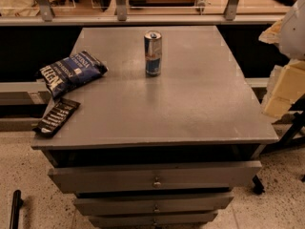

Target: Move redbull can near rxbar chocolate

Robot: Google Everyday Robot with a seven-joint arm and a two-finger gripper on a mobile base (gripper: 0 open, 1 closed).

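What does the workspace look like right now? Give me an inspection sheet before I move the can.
surface: grey table top, flat, mostly bare on the right half.
job's things: redbull can upright near the back middle; rxbar chocolate lying flat at the front left corner, well apart from the can.
clutter: dark blue chip bag on the left edge, just behind the bar.
grippers: right gripper in view, open, above the table; the pale blocky shapes at the right edge are its fingers.
cables: nothing seen.
surroundings: drawers under the top, slightly pulled out; speckled floor; metal rail behind the table.
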